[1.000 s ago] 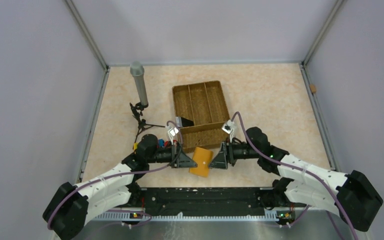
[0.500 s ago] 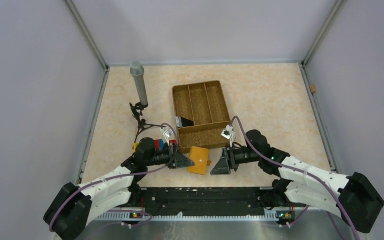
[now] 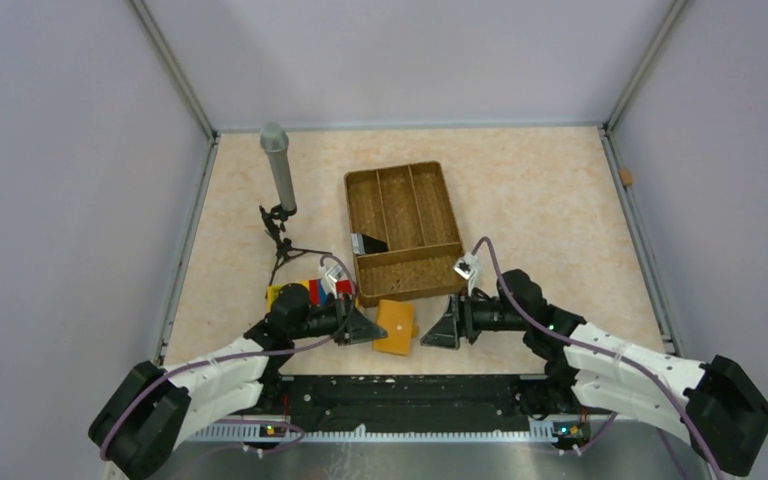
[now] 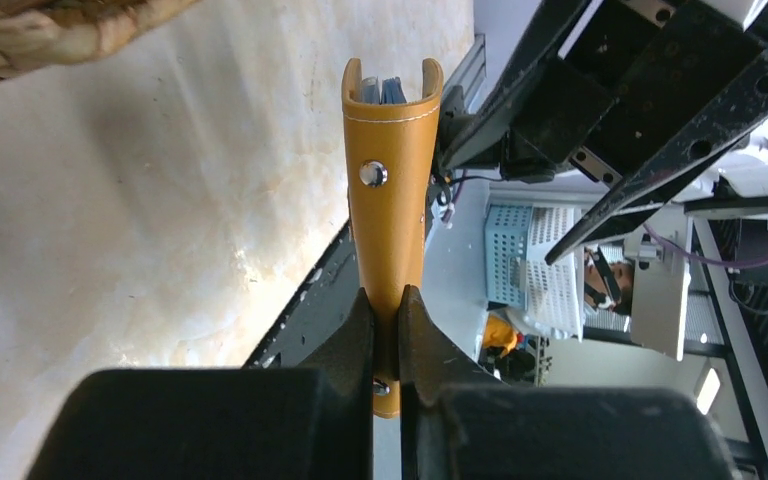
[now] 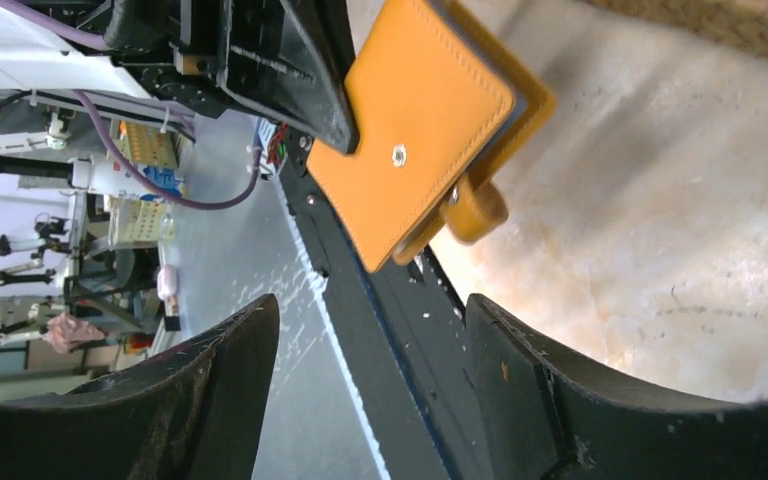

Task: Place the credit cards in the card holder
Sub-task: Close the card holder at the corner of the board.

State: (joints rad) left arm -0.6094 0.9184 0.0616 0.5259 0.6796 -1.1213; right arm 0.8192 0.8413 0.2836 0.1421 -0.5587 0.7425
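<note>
From the overhead view I see the small flat tan-orange leather-like folding card holder near the front edge of the beige marbled counter, just in front of the large woven brown divided tray and between my two arms. The left fingers are pinched shut on its left edge. In the left wrist view the two black fingertips clamp the folded card holder edge-on, with its silver snap stud facing the camera. At the far open end a blue-grey strip shows between the two leaves, and I cannot tell whether that is lining or card edges. The right fingers point at the holder from the other side, spread wide with nothing between them and a clear gap to the leather. In the right wrist view both dark fingers frame the card holder, which is closed and tilted, and its rounded snap tab sticks out below one corner. I cannot tell whether the holder touches the counter or hangs just above it. Inside the tray's back left compartment lies a small black and white object, too small for me to identify. A grey cylinder on a small black tripod stands left of the tray, and a cluster of yellow, blue and red blocks sits beside the left arm.
</note>
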